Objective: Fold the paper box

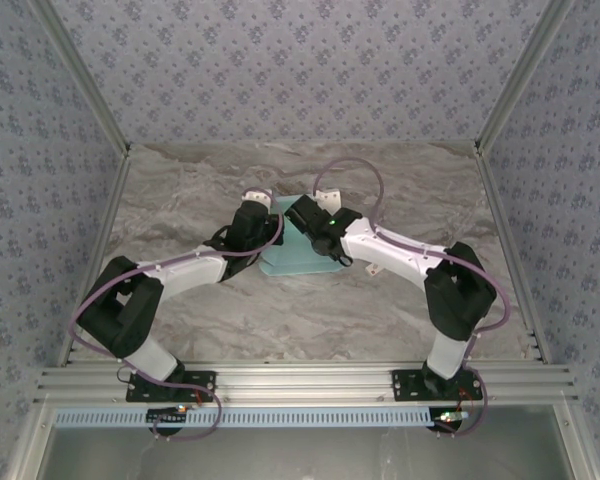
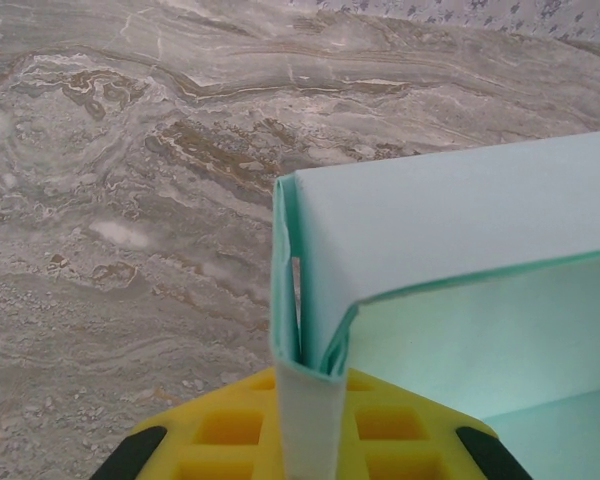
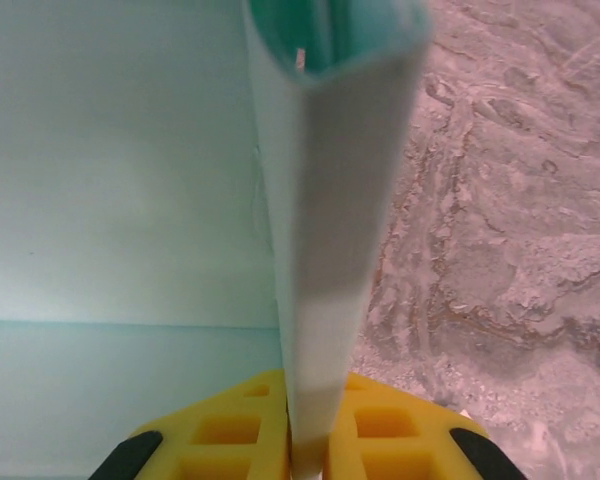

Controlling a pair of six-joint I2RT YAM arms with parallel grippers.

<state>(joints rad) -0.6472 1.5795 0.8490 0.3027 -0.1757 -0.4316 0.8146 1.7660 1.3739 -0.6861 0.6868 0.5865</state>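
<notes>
In the top view, the pale cyan, thin-card paper box [image 1: 292, 262] is lying on the grey-brown marbled tabletop [image 1: 180, 190]. The black left gripper [image 1: 263, 206] is reaching in at the box's far left, and the black right gripper [image 1: 300, 213] is hanging over its right side. Blue-grey floral walls [image 1: 280, 60] are closing in the tabletop on three sides of the box.

In the left wrist view, yellow lattice fingers [image 2: 230, 425] are pinching a doubled upright wall at a corner of the paper box. The box is spreading rightward, with marble showing left of it.

In the right wrist view, yellow fingers [image 3: 390, 425] are clamping a folded upright wall of the paper box. Its pale panels are lying left of that wall, with marble to the right.
</notes>
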